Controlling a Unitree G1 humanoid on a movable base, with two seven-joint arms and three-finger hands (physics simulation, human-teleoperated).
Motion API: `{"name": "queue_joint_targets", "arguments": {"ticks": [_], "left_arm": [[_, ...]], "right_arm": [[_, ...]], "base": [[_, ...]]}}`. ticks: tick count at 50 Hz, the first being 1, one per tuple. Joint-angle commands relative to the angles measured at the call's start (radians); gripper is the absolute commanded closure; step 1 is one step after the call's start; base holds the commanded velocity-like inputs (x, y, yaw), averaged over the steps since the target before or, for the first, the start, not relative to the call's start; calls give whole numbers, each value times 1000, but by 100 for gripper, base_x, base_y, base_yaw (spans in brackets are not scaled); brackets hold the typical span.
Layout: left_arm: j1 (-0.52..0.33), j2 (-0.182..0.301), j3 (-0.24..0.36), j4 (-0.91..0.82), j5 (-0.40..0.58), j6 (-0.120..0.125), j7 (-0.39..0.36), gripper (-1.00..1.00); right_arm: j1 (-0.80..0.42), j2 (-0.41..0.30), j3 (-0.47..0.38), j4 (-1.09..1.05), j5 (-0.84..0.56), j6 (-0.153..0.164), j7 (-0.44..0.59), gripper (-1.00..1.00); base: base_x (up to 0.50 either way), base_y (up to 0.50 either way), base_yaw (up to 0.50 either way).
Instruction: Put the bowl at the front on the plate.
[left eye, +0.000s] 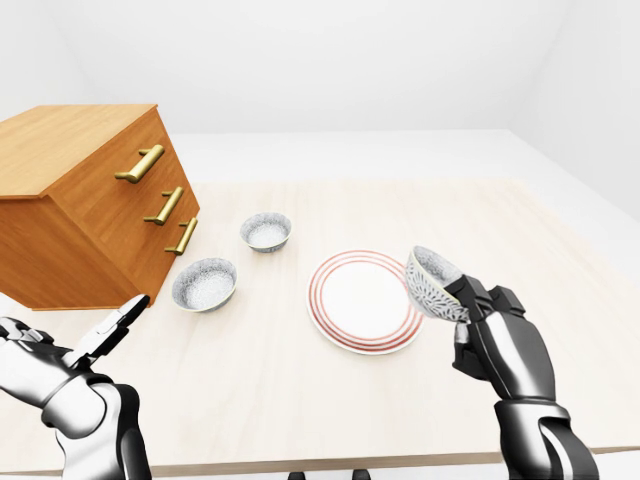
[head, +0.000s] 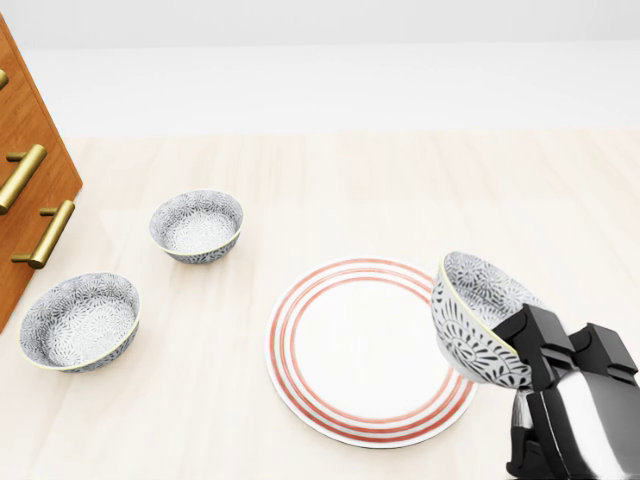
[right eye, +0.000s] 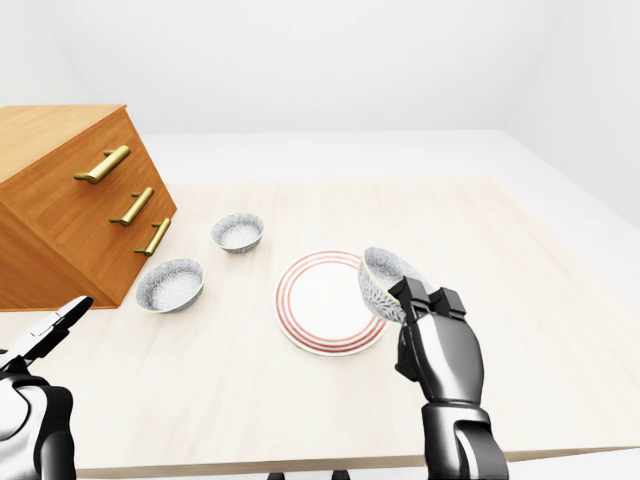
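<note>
My right hand (head: 520, 355) is shut on a grey patterned bowl (head: 478, 316), holding it tilted above the right rim of the white plate with red rings (head: 355, 345). The bowl's opening faces up and to the right. Two more patterned bowls rest on the table to the plate's left: one (head: 80, 320) near the drawer unit, one (head: 196, 226) higher in the head view. My left hand (left eye: 105, 335) hovers open at the lower left of the left-eye view, holding nothing.
A wooden drawer unit (left eye: 90, 205) with brass handles stands on the table's left side, close to the two resting bowls. The light wooden table (left eye: 300, 400) ends at an edge near the bottom of the eye views.
</note>
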Motion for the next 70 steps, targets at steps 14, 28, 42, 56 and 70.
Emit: {"name": "queue_joint_targets", "arguments": {"ticks": [14,28,42,56,70], "left_arm": [[4,-1,4,-20,0,0,0,-100],[3,-2,5,-20,2,0,0,-100],[3,-3,6,-21,3,0,0,-100],[3,-3,6,-21,3,0,0,-100],[0,-2,5,-20,2,0,0,-100]], "right_arm": [[-28,81,-184,25,123,0,24,100],[-31,90,-191,26,120,0,29,100],[-32,94,-194,26,119,0,31,100],[-32,95,-196,26,118,0,32,100],[-244,33,-15,140,6,0,74,100]], "base": [[0,0,0],[0,0,0],[0,0,0],[0,0,0],[0,0,0]]}}
